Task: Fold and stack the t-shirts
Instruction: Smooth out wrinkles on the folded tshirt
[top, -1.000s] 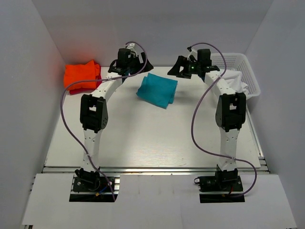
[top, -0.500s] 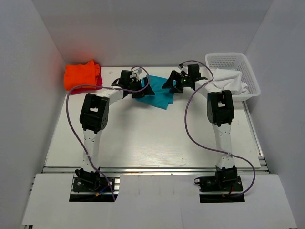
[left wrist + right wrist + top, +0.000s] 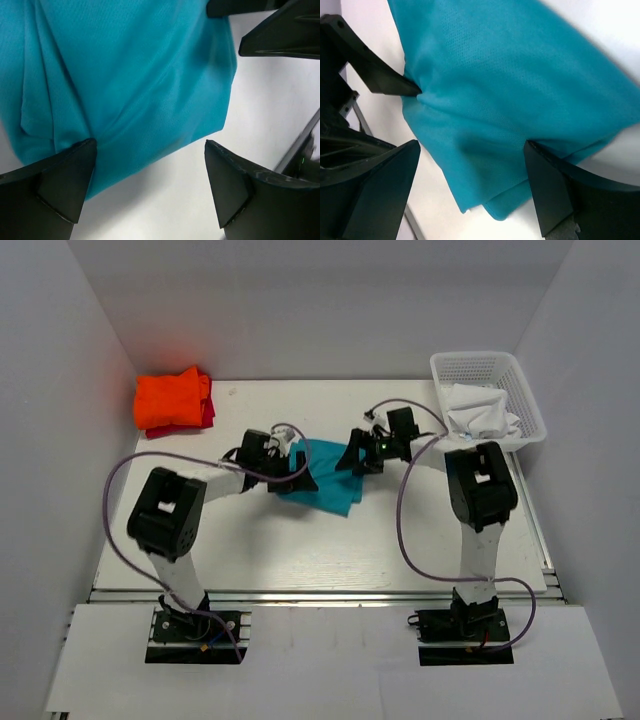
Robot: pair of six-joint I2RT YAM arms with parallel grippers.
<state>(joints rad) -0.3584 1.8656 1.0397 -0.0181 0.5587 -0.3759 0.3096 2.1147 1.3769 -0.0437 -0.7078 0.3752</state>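
On the table (image 3: 300, 540), centre, the folded teal shirt (image 3: 330, 478) lies flat. Far right, a basket (image 3: 485, 362) holds white cloth (image 3: 480, 412). Far-left corner: the orange shirt (image 3: 172, 400) sits on the red shirt (image 3: 208, 418). Left gripper (image 3: 148, 147), jaws spread wide, is down at the teal shirt's left edge. Right gripper (image 3: 472, 145), equally wide, is down at its right edge.

The teal t-shirt (image 3: 330, 483) lies in the middle, with the left gripper (image 3: 298, 468) at its 9 o'clock and the right gripper (image 3: 358, 458) at its 1 o'clock, both apparently touching it.
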